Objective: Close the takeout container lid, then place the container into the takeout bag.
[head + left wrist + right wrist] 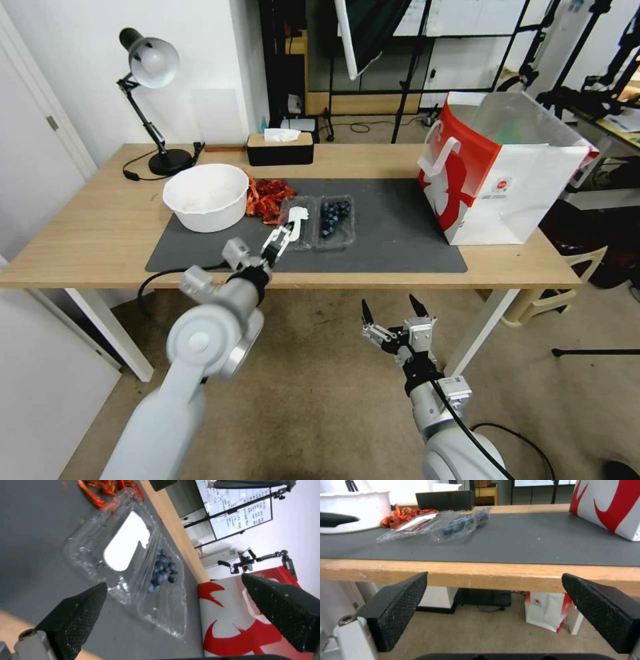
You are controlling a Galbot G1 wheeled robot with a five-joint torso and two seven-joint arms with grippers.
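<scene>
The small clear plastic takeout container (335, 222) with dark blueberries is lying open on the grey mat on the wooden desk (87, 227), its clear lid (298, 223) with the white label flat beside it. The left pincer (283, 238) is hovering released at the lid's near edge, so closing comes first: it likely needs to flip the lid over. The right pincer (391, 311) is waiting released below the desk edge. The big red and white paper takeout bag (507, 180) is standing well apart.

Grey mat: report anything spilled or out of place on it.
Loose red-orange food scraps lie heaped on the dark grey mat, between the round white bowl and the small clear plastic clamshell container, looking spilled. The container lies fully open, its labelled lid flat beside the blueberries.
</scene>
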